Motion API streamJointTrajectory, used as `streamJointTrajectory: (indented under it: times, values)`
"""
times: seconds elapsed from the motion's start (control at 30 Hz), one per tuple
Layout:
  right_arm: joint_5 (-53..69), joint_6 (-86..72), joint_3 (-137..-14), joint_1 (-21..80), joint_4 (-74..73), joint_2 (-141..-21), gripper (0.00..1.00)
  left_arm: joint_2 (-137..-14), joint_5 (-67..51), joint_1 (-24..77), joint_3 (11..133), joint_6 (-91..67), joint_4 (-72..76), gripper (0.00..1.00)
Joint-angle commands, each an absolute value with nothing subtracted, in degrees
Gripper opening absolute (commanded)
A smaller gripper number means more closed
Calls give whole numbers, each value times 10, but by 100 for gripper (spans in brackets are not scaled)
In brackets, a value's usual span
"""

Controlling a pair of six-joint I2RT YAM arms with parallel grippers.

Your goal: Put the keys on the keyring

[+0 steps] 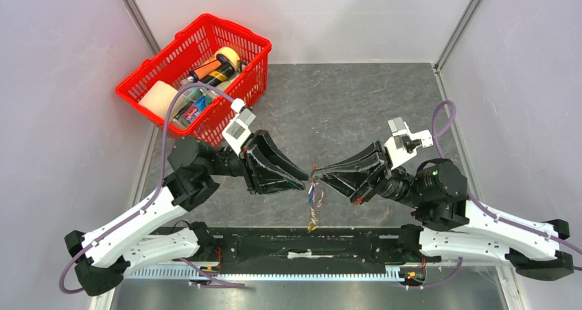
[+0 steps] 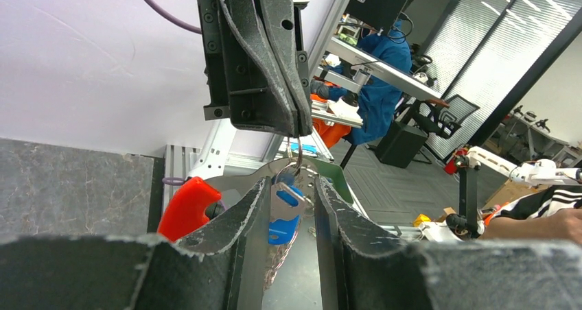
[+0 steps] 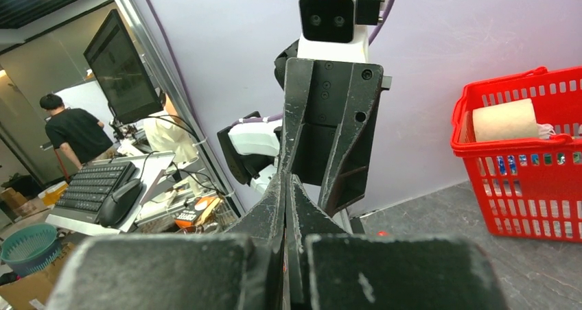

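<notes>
**Jaws meet over mid-tabletop, key at the loop**

Nearest, the left gripper (image 1: 304, 181) has its jaws narrowly apart. The blue-headed key (image 2: 283, 229) sits between them, apparently unclamped, its long axis roughly upright with head low and blade up. Just beyond, the right gripper (image 2: 298, 130) comes in opposite with jaws shut, pinching the thin wire loop of the keyring (image 1: 314, 194); the key is nearer the left arm. The metal cluster dangles free above the tabletop (image 1: 357, 104). There is open room all round, and the red basket (image 1: 175, 53) stands well apart at far left.
</notes>
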State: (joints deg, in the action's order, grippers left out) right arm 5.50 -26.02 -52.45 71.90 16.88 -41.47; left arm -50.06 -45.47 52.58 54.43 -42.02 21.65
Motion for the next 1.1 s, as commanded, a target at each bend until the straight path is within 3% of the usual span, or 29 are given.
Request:
streamJointTrajectory:
  times: [0.0,0.4,0.87,1.07]
  values:
    - [34,-272,-517,722,208,-411,0,-500,-446,524,570,-403,246,36]
    - [4,-299,-498,722,247,-418,0,-499,-441,524,564,-405,258,35]
    - [4,-301,-498,722,261,-429,0,-503,-442,524,562,-407,259,2]
    - [4,-289,-508,722,216,-414,0,-499,-437,524,570,-387,220,2]
